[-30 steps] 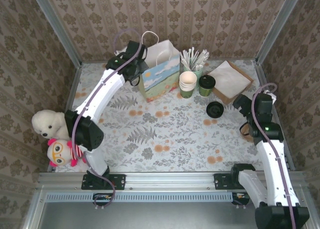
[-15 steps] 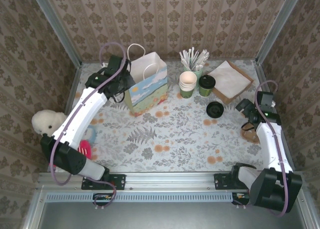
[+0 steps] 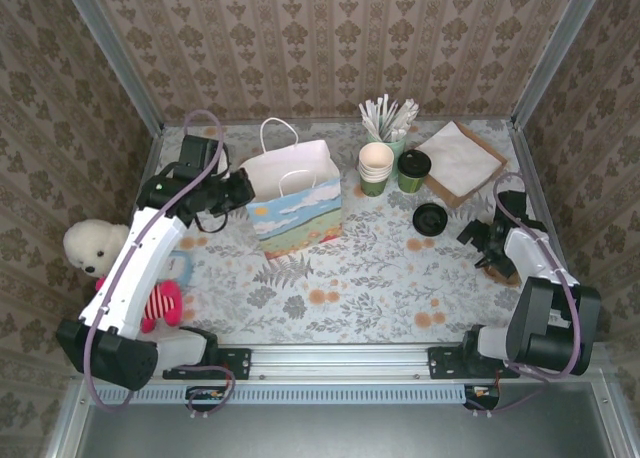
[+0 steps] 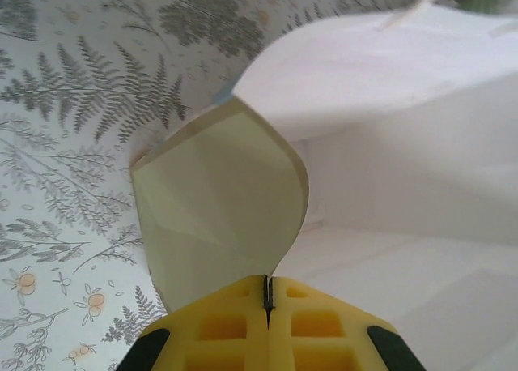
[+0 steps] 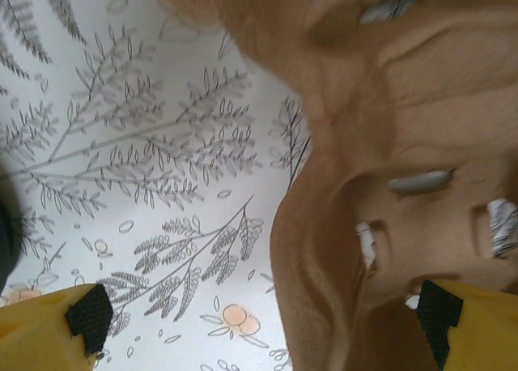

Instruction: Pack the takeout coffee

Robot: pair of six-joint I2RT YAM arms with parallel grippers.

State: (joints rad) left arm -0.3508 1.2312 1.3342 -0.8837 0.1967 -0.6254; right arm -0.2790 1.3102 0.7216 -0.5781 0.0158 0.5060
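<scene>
Pinches paper bag (image 3: 295, 193) in closed left gripper (image 4: 268, 286); holds empty right gripper (image 3: 478, 240) spread wide over cardboard tray (image 5: 388, 144), coffee cup (image 3: 413, 170) at bag's three o'clock.

Table (image 3: 350, 278): covered in pale cloth printed with grey ferns and orange blossoms.
Paper bag (image 3: 292, 200): left of centre, white mouth open, landscape print facing the near edge.
Stack of lidless cups (image 3: 376, 168): far middle, near the bag's right side.
Takeout coffee (image 3: 413, 170): upright, black lid on, just beside the stack.
Stirrer cup (image 3: 388, 126): behind the stack, full of white sticks.
Napkins (image 3: 458, 150): far right corner, on a brown tray (image 3: 470, 190).
Loose black lid (image 3: 430, 219): flat, nearer than the coffee.
Brown pulp carrier (image 5: 364, 104): right edge.
White bear (image 3: 90, 246), striped doll (image 3: 158, 300): left edge.
</scene>
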